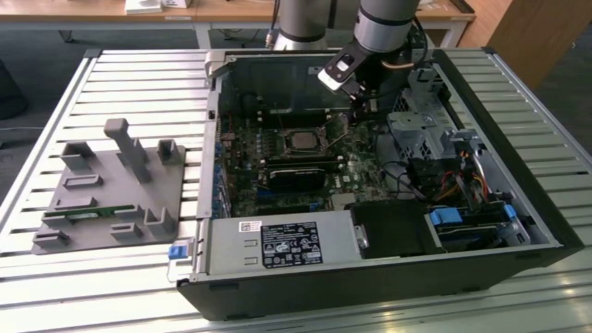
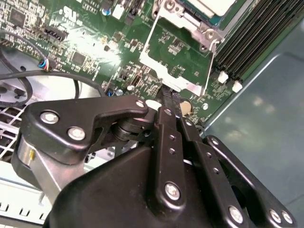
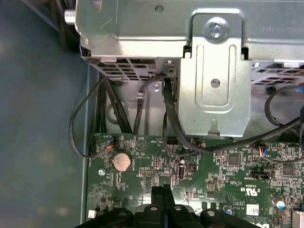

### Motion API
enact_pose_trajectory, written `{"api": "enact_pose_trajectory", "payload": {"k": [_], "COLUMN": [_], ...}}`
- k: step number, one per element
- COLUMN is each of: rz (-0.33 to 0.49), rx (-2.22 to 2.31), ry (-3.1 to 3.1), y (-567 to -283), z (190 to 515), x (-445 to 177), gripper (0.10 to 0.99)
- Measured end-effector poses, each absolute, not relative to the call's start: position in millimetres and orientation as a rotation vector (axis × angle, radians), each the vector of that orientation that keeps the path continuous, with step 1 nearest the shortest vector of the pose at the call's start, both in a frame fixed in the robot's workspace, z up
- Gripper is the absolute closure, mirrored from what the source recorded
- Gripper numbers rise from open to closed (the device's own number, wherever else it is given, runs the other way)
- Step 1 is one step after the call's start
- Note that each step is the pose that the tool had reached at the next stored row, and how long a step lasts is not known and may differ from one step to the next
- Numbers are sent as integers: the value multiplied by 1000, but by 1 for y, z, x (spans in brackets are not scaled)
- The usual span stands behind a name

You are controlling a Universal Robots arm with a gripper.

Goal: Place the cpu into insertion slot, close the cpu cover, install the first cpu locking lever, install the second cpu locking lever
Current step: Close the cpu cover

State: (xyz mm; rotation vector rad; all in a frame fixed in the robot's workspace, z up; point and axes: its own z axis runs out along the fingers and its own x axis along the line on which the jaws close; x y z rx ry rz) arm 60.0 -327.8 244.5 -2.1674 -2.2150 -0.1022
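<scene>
Exterior view: the small, flat, silvery-beige square cpu [image 1: 303, 141] appears seated in the square black insertion slot [image 1: 285, 143] on the green circuit board [image 1: 356, 164], so the first step looks done. At two o'clock from it is the black pincer [image 1: 360, 104]. In the second wrist view its fingers are pressed together at the edge of the thin silver-grey cpu cover [image 2: 171, 81], which is swung open. Closing the cover and setting both levers appear undone.
</scene>
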Motion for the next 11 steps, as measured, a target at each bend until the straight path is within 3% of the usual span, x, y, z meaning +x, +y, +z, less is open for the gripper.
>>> {"api": "enact_pose_trajectory", "payload": {"k": [11], "rz": [-102], "rx": [-2167], "ry": [-2215], "y": [-328], "z": [244], "x": [41], "gripper": [980]}}
